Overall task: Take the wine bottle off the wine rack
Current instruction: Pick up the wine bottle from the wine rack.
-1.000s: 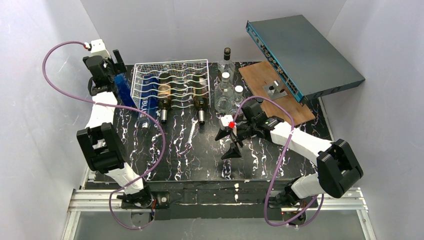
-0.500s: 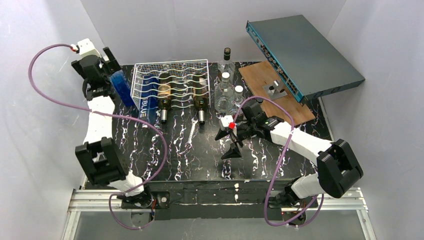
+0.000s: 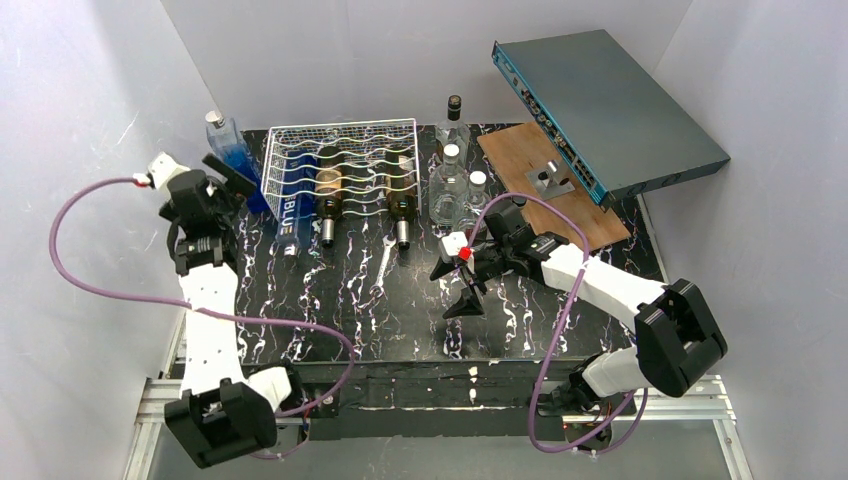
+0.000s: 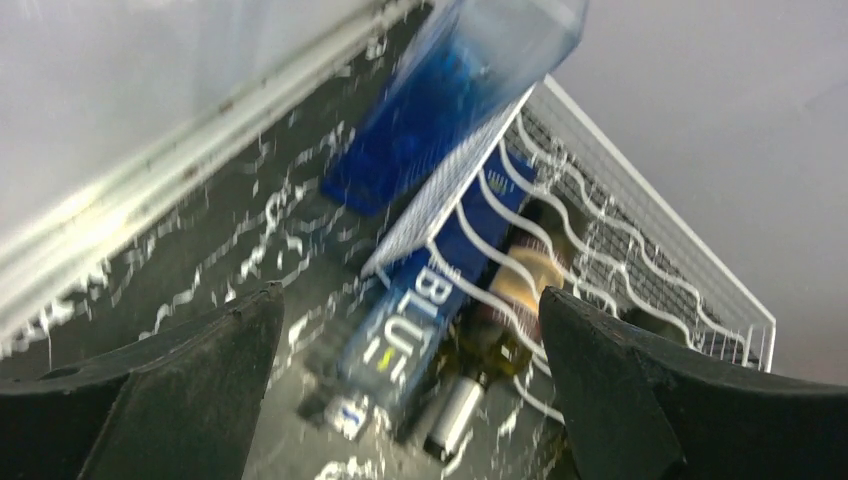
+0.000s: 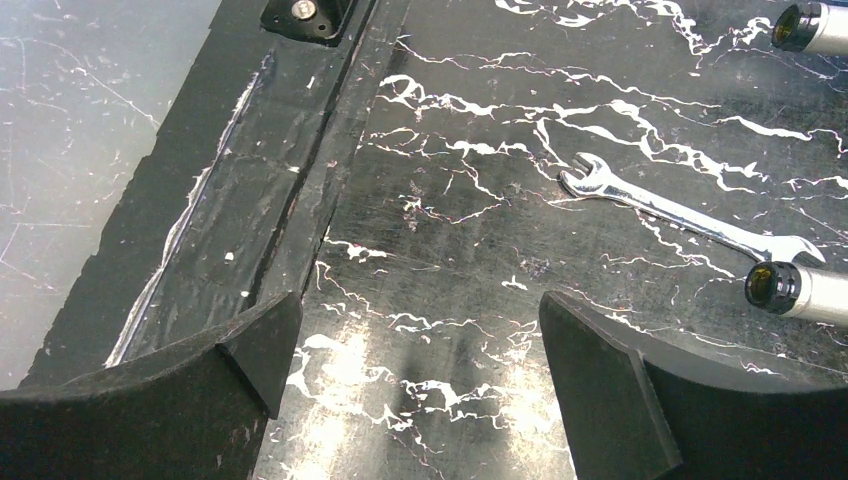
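Observation:
The silver wire wine rack (image 3: 345, 140) lies at the back left of the table. In it lie a blue bottle marked BLUE (image 3: 293, 208) and two dark wine bottles (image 3: 328, 195) (image 3: 400, 198), necks toward me. A second blue bottle (image 3: 234, 153) stands upright just left of the rack. My left gripper (image 3: 232, 178) is open, close in front of that upright bottle and holding nothing. In the left wrist view the upright blue bottle (image 4: 450, 90), the rack (image 4: 620, 240) and the BLUE bottle (image 4: 420, 310) lie beyond the open left gripper (image 4: 410, 390). My right gripper (image 3: 452, 290) hangs open over mid-table.
Several clear bottles (image 3: 450, 185) stand right of the rack. A wooden board (image 3: 520, 160) and a tilted grey-blue box (image 3: 610, 100) fill the back right. A wrench (image 3: 383, 262) lies in front of the rack, also seen as the wrench (image 5: 690, 215) beside bottle necks (image 5: 800, 290).
My left gripper opened and let go of the upright blue bottle, which now stands left of the rack. The left arm drew back toward me. The right arm has not moved.

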You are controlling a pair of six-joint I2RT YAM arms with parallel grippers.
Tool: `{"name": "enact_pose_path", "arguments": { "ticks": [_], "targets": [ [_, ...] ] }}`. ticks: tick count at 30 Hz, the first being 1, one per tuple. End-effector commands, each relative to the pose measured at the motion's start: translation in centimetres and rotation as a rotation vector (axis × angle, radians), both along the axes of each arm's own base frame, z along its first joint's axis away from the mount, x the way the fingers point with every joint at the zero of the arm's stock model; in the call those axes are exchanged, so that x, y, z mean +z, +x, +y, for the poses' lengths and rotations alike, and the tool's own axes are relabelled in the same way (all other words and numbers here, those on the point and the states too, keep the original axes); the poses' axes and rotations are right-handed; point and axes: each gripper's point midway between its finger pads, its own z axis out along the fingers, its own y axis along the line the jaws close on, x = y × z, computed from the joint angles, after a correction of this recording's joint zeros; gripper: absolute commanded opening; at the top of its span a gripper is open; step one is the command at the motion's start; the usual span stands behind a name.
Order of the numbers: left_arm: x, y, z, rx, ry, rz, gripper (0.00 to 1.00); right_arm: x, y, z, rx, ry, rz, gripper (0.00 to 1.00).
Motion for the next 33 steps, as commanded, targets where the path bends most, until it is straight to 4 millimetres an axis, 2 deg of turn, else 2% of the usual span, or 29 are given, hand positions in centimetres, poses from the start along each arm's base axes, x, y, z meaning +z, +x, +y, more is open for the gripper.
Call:
{"name": "enact_pose_path", "arguments": {
  "ticks": [1, 10, 16, 20, 26, 33],
  "targets": [
    [-2.8, -3.1, -3.2, -0.052, -0.168, 0.043, 0.98, 1.5, 0.0, 0.0, 0.013, 0.031, -0.045, 0.98],
    [-4.8, -5.2, -9.9, -0.291, -0.409, 0.054, 0.98, 1.8, 0.1, -0.2, 0.008, 0.037, -0.059, 0.98],
    [-6.3, -6.4, -11.6, -0.373, -0.450, 0.144, 0.98, 1.8, 0.0, -0.3, 0.015, 0.037, -0.064, 0.98],
    [-7.2, -6.7, -12.0, -0.401, -0.456, 0.186, 0.98, 1.8, 0.0, -0.3, 0.016, 0.038, -0.066, 0.98],
    [-9.0, -6.6, -11.5, -0.425, -0.408, 0.266, 0.98, 1.8, 0.0, -0.4, 0.019, 0.038, -0.068, 0.98],
    [-10.9, -5.6, -9.0, -0.470, -0.175, 0.374, 0.98, 1.8, -0.1, -0.4, 0.025, 0.039, -0.069, 0.98]
  ]
}}
